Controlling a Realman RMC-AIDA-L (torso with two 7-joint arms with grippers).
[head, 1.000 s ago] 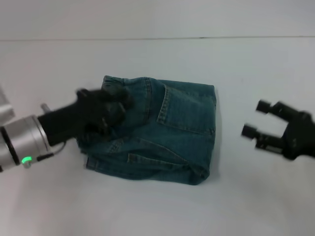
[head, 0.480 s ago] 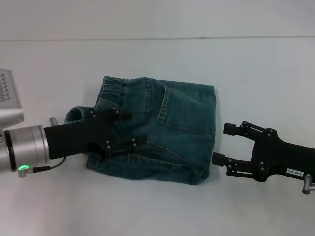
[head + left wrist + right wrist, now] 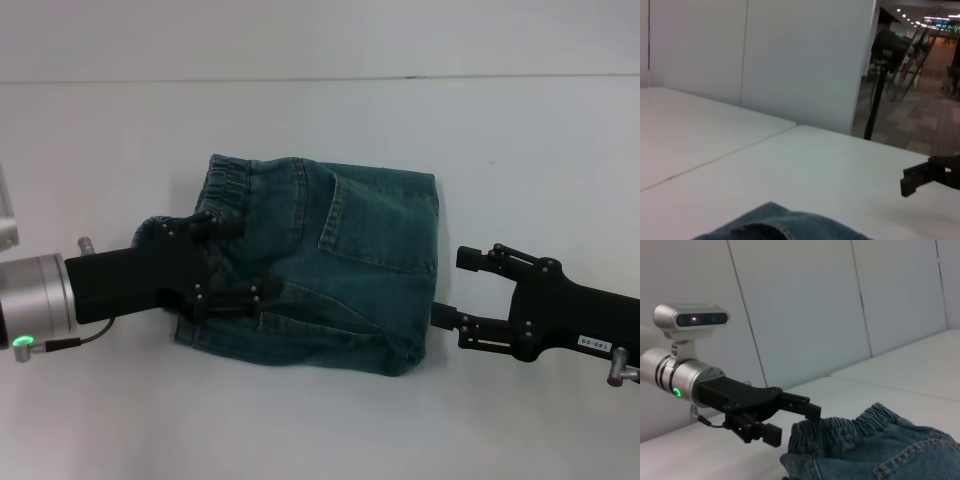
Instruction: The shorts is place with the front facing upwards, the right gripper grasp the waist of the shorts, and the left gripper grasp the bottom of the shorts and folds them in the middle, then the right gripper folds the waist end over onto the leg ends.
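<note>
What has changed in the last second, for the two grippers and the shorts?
The left gripper let go of the shorts and drew back to the left; it now hangs open above their left edge. The right gripper came in from the right, and its open lower finger now reaches the shorts' right edge. The shorts lie folded in the same place on the table.
</note>
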